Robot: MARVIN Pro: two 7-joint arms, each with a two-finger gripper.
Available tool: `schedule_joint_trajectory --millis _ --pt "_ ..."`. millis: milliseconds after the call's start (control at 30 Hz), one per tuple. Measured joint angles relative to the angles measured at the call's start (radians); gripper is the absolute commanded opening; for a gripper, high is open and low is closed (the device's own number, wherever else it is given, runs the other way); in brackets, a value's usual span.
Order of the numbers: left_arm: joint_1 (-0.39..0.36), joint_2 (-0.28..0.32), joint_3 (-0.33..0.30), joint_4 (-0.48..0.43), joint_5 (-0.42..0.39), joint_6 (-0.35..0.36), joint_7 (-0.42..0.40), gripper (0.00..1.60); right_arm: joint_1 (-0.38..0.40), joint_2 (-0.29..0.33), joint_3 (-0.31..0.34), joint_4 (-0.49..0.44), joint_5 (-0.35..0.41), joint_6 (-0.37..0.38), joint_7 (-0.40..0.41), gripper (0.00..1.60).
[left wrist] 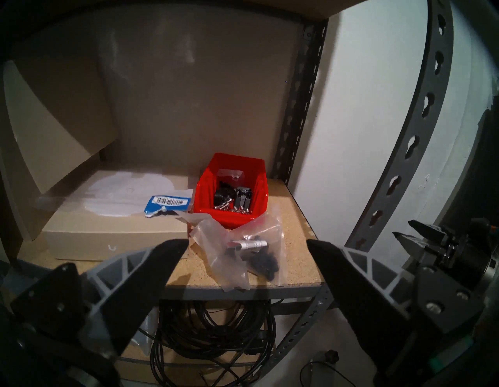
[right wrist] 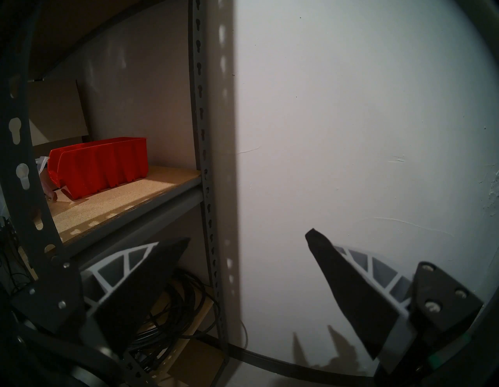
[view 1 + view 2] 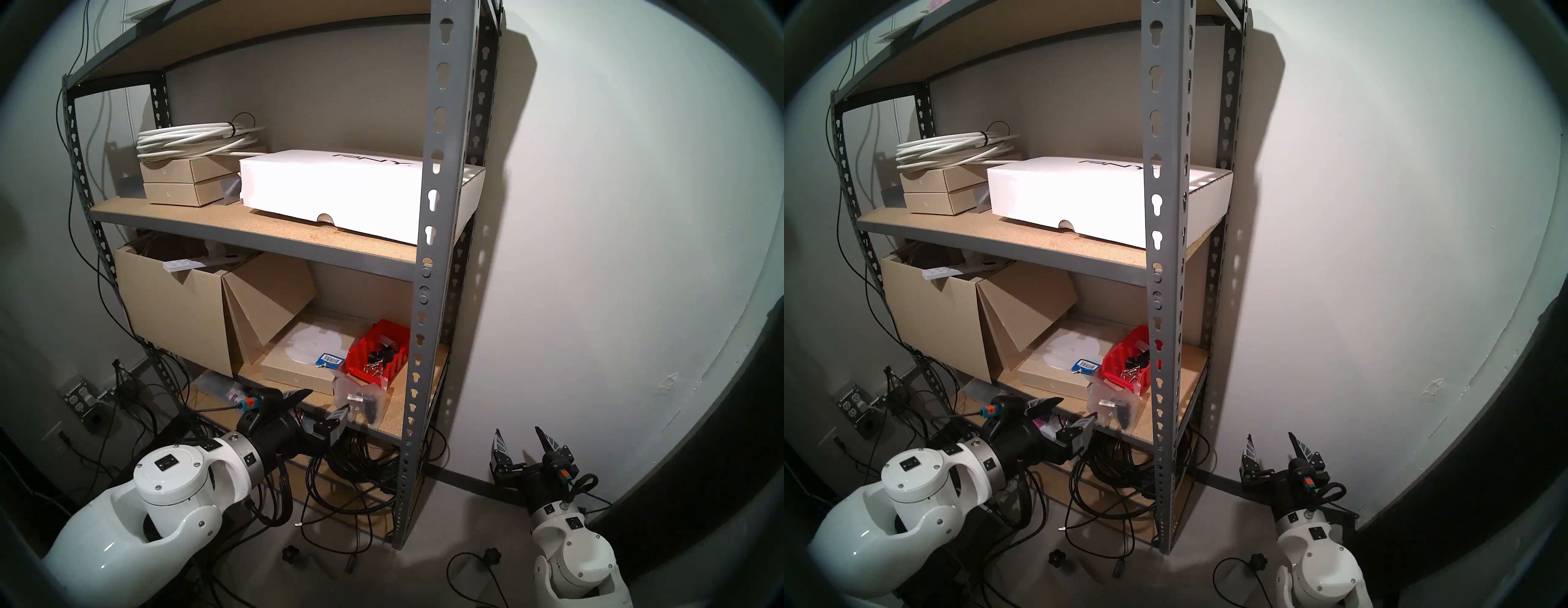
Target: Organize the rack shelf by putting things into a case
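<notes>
The small clear plastic bag of silver metal cylinders and black knobs point(image 1: 244, 255) is what you have yet to move: it lies on the tan particleboard rack shelf with its grey metal edge point(image 1: 297, 237), at the front right corner, its crumpled upper end just in front of the small red plastic bin with ribbed sides point(image 1: 232, 189), perhaps leaning on the bin's front lip, and its lower corner hanging slightly past the shelf's front edge. The bin already holds loose silver and black hardware, so you can judge part of the sorting as done, but this bag is plainly outside it, and nothing has been picked up. Your left gripper point(image 1: 247, 259) is spread wide and empty, low in front of the shelf edge; in the left wrist view the bag sits between its two fingers and a little beyond their tips, not touched. Your right gripper point(image 3: 524, 446) is parted as well, holds nothing, and sits well apart to the right of the rack's front upright, aimed at the white wall. What remains is the grasp, the lift and the drop into the bin.
</notes>
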State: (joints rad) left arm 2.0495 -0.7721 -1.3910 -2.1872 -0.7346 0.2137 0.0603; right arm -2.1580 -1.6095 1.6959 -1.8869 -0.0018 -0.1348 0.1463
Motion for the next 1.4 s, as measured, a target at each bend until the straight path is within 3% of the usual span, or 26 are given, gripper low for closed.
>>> schedule_joint_trajectory --millis 367,733,1400 --pt "-0.010 -0.012 0.045 0.040 0.055 -0.034 0.017 1.60 0.000 0.000 0.000 0.000 0.000 0.000 0.000 1.60" --pt "-0.038 -0.044 0.147 0.120 0.153 -0.070 0.036 1.60 0.000 0.000 0.000 0.000 0.000 0.000 0.000 1.60" --pt "-0.075 -0.093 0.181 0.160 0.213 -0.110 0.099 1.60 0.000 0.000 0.000 0.000 0.000 0.000 0.000 1.60"
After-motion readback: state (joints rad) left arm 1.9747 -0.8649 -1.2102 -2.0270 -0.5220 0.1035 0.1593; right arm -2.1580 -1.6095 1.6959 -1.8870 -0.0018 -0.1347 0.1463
